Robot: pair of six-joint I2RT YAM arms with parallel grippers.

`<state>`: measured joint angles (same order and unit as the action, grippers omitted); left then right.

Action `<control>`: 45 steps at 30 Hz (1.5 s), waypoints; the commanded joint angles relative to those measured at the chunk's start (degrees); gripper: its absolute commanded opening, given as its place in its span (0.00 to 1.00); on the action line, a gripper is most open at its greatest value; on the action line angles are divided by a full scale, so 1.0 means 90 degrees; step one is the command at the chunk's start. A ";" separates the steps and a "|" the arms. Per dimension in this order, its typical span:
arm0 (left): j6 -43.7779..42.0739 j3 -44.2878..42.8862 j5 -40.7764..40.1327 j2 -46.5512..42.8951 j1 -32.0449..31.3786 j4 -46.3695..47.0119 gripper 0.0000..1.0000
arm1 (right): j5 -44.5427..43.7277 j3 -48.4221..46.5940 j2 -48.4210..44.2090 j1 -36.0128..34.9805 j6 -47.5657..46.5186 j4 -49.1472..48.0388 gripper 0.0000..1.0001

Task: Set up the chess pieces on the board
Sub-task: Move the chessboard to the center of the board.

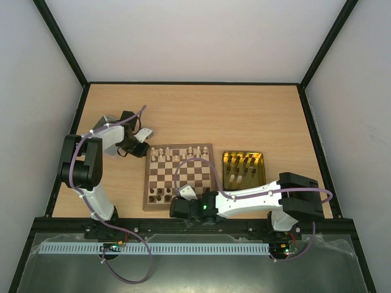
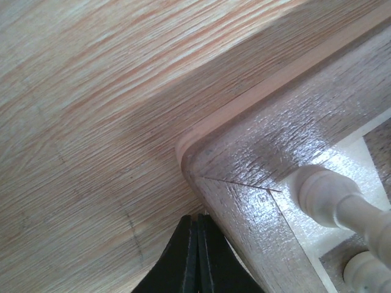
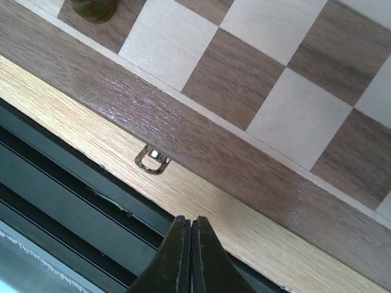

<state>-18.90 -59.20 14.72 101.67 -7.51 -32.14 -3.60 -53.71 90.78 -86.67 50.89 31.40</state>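
Observation:
The board lies at the near edge of the table. Pale chess pieces stand along its far rows and a few dark ones at its near left. My left gripper is shut and empty, its tip touching or just short of the board's far-left corner, where a pale piece stands. My right gripper is shut and empty too, its tip over the table strip in front of the board's near rim. A dark piece shows at the top left of the right wrist view.
A yellow-lined tin with several more pieces stands right of the board. A silver-grey lid shows behind the left arm. A metal clasp sticks out of the board's near side. The black rail runs along the table's near edge.

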 commanded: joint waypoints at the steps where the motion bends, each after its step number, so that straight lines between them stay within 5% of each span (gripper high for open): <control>1: 0.0020 -0.0027 0.0113 -0.0044 -0.0068 -0.0213 0.02 | -0.0050 0.0120 0.0145 -0.0067 0.0107 -0.0020 0.02; 45: 0.0086 -0.1697 0.0131 0.1333 -0.0240 -0.0368 0.03 | -0.0504 -0.0095 0.0798 0.1427 -0.1006 -0.0318 0.02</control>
<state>-18.59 -72.27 16.25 111.79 -9.37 -33.85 -5.28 -52.77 96.71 -75.26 43.72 27.90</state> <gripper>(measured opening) 0.029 0.021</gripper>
